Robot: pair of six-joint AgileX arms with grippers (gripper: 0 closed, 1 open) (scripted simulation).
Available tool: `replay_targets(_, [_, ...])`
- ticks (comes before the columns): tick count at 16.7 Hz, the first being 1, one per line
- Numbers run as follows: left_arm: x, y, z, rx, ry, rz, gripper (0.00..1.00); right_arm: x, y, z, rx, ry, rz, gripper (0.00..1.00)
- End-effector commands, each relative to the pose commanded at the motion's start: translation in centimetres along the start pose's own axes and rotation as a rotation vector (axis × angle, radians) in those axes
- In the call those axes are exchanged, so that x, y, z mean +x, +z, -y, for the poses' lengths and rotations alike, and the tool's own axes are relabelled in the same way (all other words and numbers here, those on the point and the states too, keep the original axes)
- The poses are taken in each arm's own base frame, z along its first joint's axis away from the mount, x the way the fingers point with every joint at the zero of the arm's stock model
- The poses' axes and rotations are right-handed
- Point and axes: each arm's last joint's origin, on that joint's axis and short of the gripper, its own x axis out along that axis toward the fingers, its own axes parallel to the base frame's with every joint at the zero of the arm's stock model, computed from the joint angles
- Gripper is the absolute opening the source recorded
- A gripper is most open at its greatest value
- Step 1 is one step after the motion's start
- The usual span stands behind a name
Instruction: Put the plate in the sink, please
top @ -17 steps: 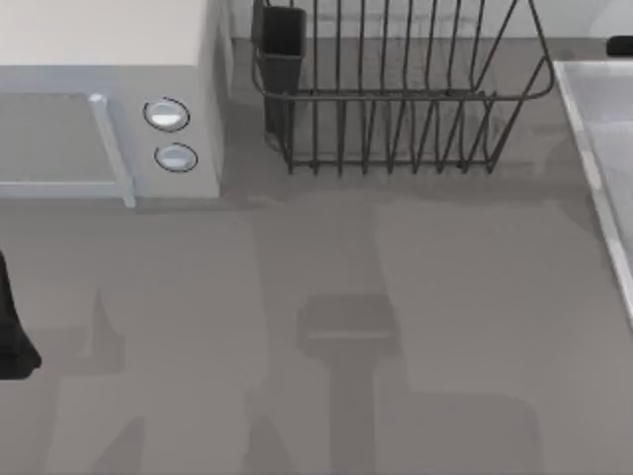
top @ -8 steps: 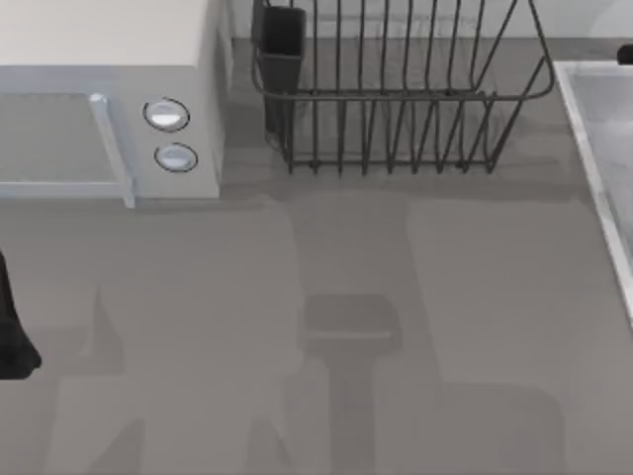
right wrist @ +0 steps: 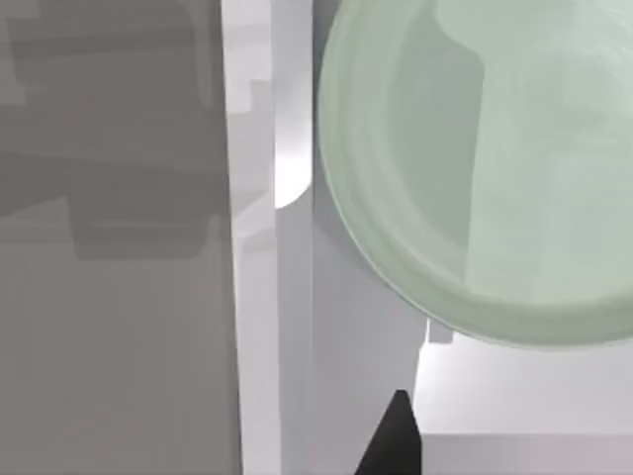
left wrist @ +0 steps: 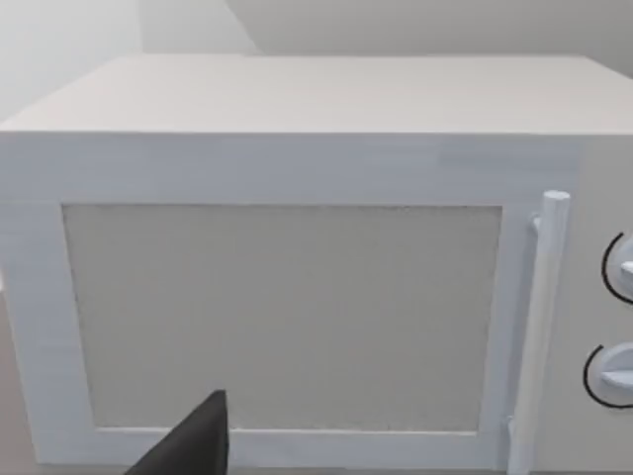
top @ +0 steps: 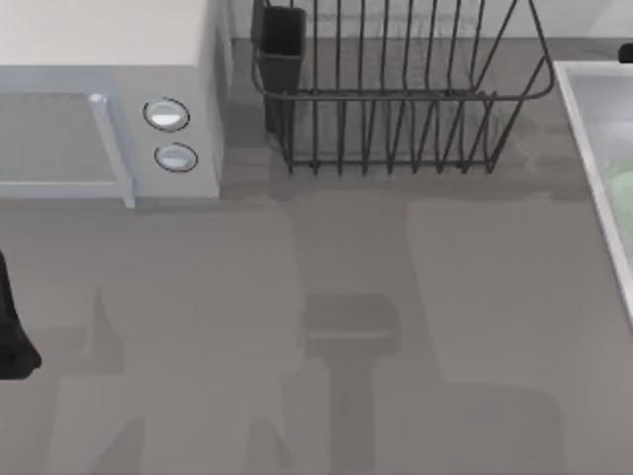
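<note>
The pale mint-green plate [right wrist: 475,168] lies flat inside the sink, close to its raised pale rim [right wrist: 255,247]. From above, a sliver of the plate [top: 622,184] shows in the white sink [top: 593,139] at the table's right edge. A dark tip of my right gripper [right wrist: 396,442] hangs above the sink wall, apart from the plate and not touching it. My left arm [top: 10,332] is parked at the table's left edge, and a dark part of its gripper [left wrist: 188,450] faces the microwave door.
A white microwave [top: 109,109] with two round knobs stands at the back left. A dark wire dish rack [top: 396,89] holding a dark cup stands at the back middle. Bare grey tabletop [top: 326,327] spreads across the front.
A pale green edge of the plate has come into sight in the sink at the top view's right edge. The shadows on the table shifted slightly. The left arm has not moved.
</note>
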Motion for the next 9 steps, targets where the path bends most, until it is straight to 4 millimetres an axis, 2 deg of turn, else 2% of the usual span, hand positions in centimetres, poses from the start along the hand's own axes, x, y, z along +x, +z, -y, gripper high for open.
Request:
replay_targets(3, [0.00, 0.00, 0.00, 0.000, 0.000, 0.000, 1.00, 0.00, 0.00, 0.00, 0.000, 0.000, 0.000, 0.98])
replay_targets(9, [0.00, 0.00, 0.00, 0.000, 0.000, 0.000, 1.00, 0.00, 0.00, 0.00, 0.000, 0.000, 0.000, 1.00])
